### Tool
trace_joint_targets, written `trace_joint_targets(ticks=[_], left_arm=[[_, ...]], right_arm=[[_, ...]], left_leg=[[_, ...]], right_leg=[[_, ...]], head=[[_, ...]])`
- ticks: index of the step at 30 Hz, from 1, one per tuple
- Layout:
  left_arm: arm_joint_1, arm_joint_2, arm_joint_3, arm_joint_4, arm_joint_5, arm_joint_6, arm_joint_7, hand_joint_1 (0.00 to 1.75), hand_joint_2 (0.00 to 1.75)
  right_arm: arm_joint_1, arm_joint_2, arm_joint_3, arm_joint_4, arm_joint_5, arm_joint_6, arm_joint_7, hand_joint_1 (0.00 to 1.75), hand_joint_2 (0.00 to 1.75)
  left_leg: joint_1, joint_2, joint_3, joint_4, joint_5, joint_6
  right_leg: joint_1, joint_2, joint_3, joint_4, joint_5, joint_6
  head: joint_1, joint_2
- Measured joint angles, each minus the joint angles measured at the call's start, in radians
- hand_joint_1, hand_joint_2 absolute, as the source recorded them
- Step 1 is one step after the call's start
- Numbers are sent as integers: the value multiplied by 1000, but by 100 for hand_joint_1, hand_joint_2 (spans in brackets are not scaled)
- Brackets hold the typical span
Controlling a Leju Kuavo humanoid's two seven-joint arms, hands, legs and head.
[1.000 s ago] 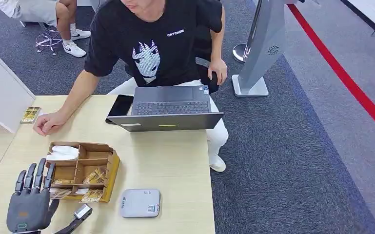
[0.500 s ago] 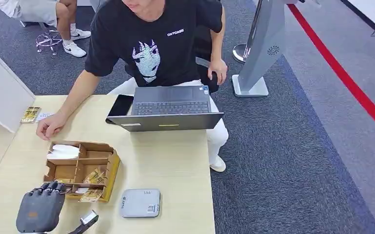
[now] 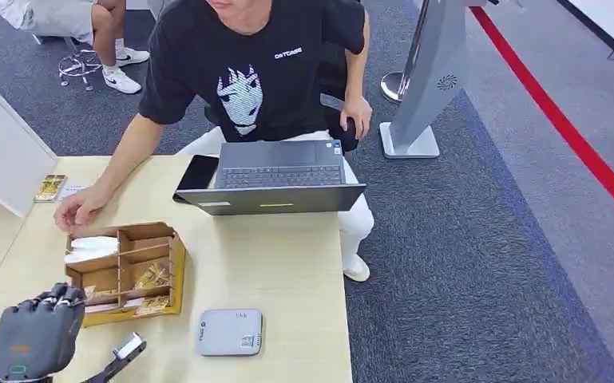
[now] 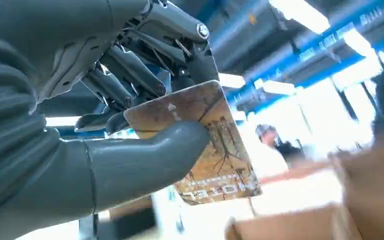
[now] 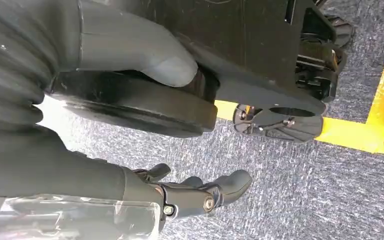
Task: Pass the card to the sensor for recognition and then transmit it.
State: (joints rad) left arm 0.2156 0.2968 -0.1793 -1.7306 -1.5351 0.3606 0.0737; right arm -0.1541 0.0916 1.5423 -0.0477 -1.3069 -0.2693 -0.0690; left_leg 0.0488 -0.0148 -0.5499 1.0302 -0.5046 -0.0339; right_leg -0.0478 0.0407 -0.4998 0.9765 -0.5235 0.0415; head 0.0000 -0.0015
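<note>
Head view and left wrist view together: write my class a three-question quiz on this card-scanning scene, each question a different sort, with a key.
1. True or false: the left hand holds a card.
2. Multiple choice: the grey sensor lies on the table A) on the laptop B) beside the cardboard box C) on the floor.
3. Fill in: the person's hand rests on the table just beyond the ____.

Key: 1 true. 2 B. 3 box.
</note>
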Motion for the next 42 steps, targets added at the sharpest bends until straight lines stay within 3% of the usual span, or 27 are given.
trace_joint_targets(ticks=[6,9,11,14,17,20,24,35,36,37,42], left_arm=[[-15,10,19,-86,0,-22,-17,175,175],[-51,0,47,-136,12,-39,-101,175,175],[-113,-1,88,-171,62,-135,-156,175,175],[-221,11,178,-184,126,-278,-184,175,175],[-316,25,237,-154,140,-349,-190,175,175],[-384,44,303,-98,143,-366,-191,175,175],[-406,45,358,-67,143,-362,-192,175,175],[-410,35,391,-52,132,-349,-192,175,175],[-409,32,391,-52,130,-346,-192,35,175],[-408,29,391,-53,129,-343,-192,0,175],[-394,9,397,-71,115,-315,-200,0,175]], right_arm=[[0,0,0,0,0,0,0,0,175],[2,0,0,0,3,1,-3,0,175],[1,0,0,0,9,6,-5,0,175],[1,-5,0,0,26,20,-10,0,175],[1,-9,0,0,41,30,-15,0,175],[1,-12,0,0,48,37,-18,0,175],[1,-13,0,0,50,39,-17,0,175],[1,-13,0,0,53,39,-16,0,175],[1,-13,0,0,54,39,-16,0,175],[1,-13,0,0,54,39,-15,0,175],[0,-13,0,0,54,39,-8,0,175]], left_leg=[[0,0,0,0,0,0],[0,0,0,0,0,0],[0,-1,0,0,0,-1],[0,0,1,0,2,-2],[1,-1,0,0,2,-1],[1,2,0,0,2,-1],[1,1,0,0,2,-1],[1,1,0,0,2,-1],[1,1,0,0,2,-1],[1,2,0,0,2,-1],[1,1,-1,0,2,-1]], right_leg=[[0,1,1,0,0,0],[0,0,0,0,0,0],[0,-1,0,0,0,0],[0,0,1,0,1,0],[1,0,1,1,2,0],[1,2,1,1,2,0],[1,2,1,1,2,1],[1,2,1,0,2,1],[1,2,1,0,2,1],[1,3,1,0,2,1],[1,2,1,0,2,1]], head=[[0,0],[0,0],[2,0],[0,0],[0,0],[0,0],[0,0],[0,0],[0,0],[0,0],[0,0]])
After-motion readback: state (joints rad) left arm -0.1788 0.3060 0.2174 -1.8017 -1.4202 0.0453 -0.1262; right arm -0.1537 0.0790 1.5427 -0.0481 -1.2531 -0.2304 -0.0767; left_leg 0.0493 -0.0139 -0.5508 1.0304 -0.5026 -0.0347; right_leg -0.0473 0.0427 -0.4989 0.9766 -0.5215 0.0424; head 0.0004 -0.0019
